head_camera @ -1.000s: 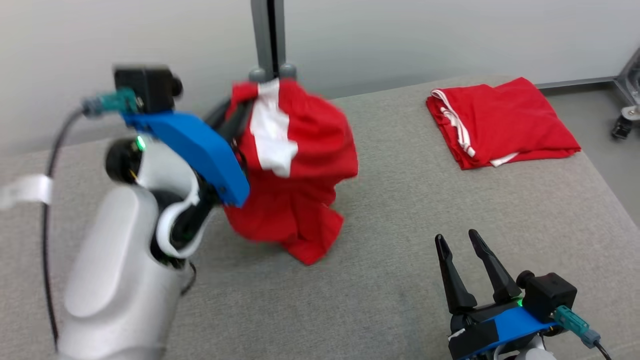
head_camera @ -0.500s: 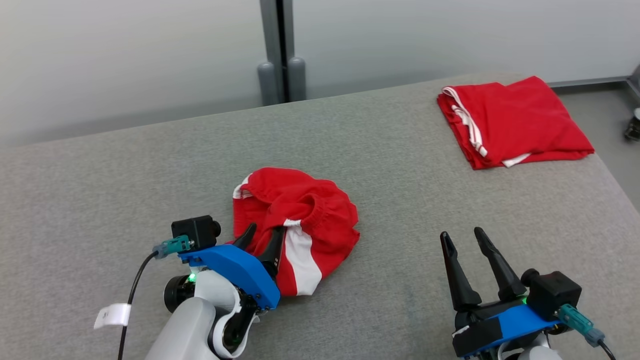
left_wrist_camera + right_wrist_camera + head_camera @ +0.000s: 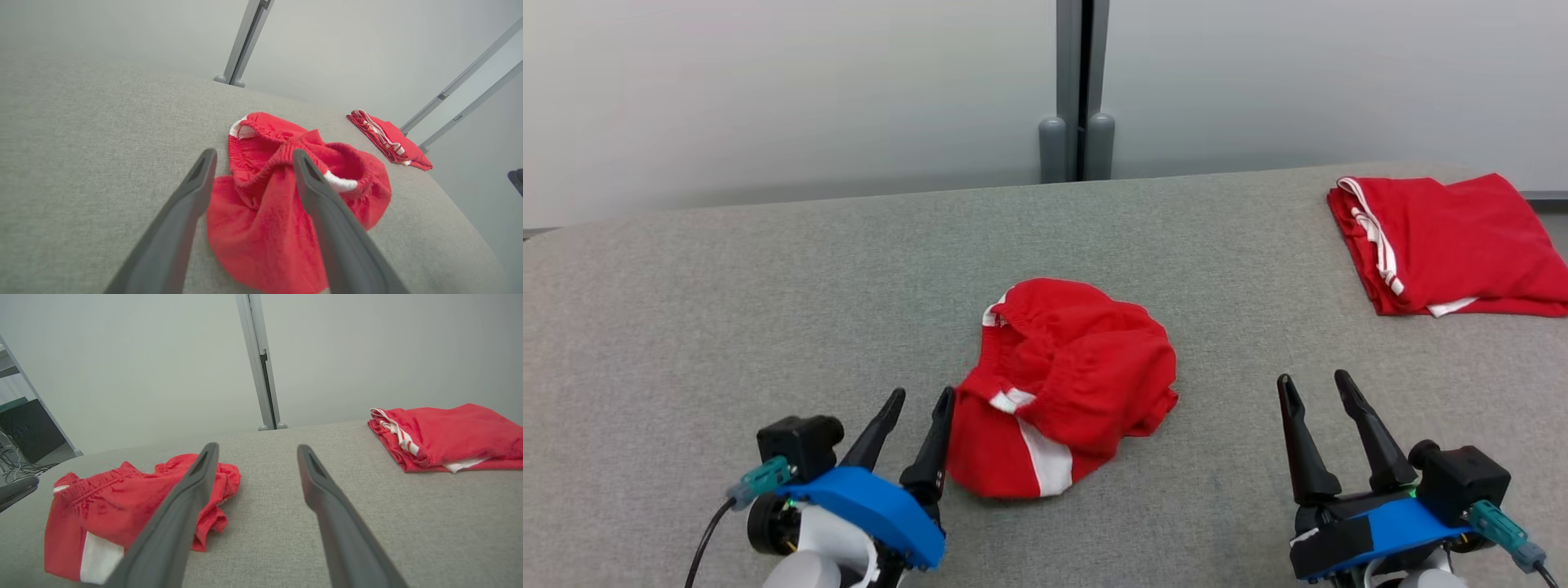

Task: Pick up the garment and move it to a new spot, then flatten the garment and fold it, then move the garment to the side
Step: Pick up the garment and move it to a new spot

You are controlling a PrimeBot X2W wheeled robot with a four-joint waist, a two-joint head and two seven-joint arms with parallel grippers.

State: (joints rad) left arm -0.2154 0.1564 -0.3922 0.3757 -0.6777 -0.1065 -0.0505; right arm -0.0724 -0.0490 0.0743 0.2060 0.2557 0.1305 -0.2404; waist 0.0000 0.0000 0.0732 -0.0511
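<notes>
Head view: crumpled red-and-white fabric shorts [image 3: 1066,384] lie bunched, centre, apparently relocated.
Left gripper [image 3: 923,392]: fingers apart, empty, beside shorts.
Right gripper [image 3: 1312,376]: apart, empty.
Remaining: flatten, fold, set aside.

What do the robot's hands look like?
The left gripper and right gripper each have two long, dark, tapering fingers on a blue plate, beside a boxy black camera with a teal plug and black cable. The wrists are glossy white.

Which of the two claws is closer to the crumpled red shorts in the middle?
Left. The left claw sits right beside the crumpled shorts, its tips at their near left edge. The right claw is off to their right, with a stretch of table between.
</notes>
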